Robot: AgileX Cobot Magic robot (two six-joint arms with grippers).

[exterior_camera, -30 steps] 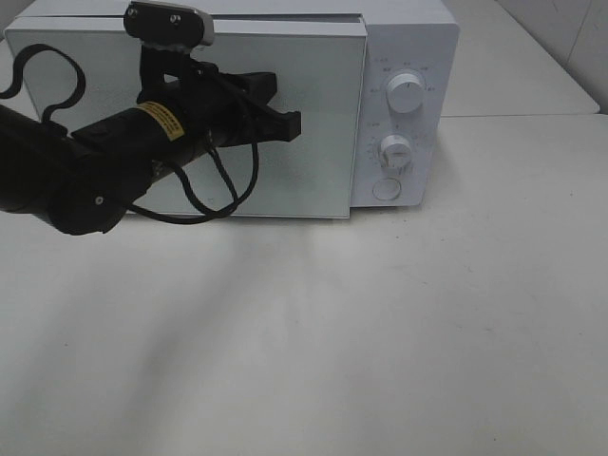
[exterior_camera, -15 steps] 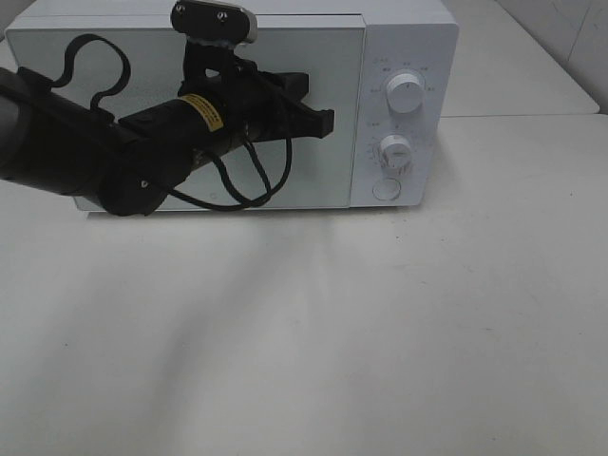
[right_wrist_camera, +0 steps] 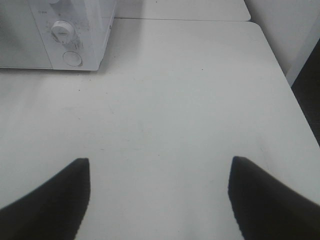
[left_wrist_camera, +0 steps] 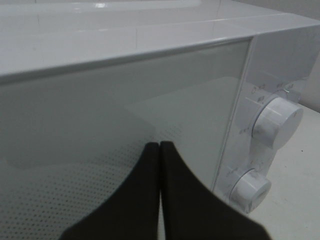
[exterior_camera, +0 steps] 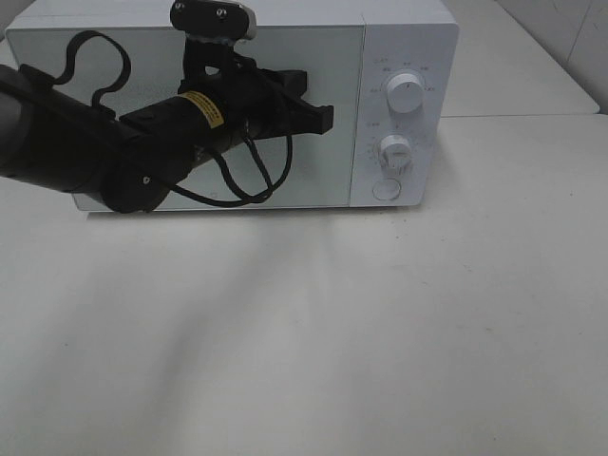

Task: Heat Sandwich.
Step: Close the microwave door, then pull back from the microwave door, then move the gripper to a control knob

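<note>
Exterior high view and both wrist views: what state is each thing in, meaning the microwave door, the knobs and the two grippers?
Microwave door: closed.
Upper knob: setting too small to read.
Lower knob: setting too small to read.
Left gripper: shut, empty, tips in front of the door.
Right gripper: open, empty, above the table.
Sandwich: not in view.

The microwave's [exterior_camera: 410,38] closed door [exterior_camera: 328,176] barred the cavity. The left hand [exterior_camera: 327,118], fingers pressed together, stood just before that door, obstructing its front. The desk [exterior_camera: 380,332] ahead of the microwave gave broad passage.
</note>
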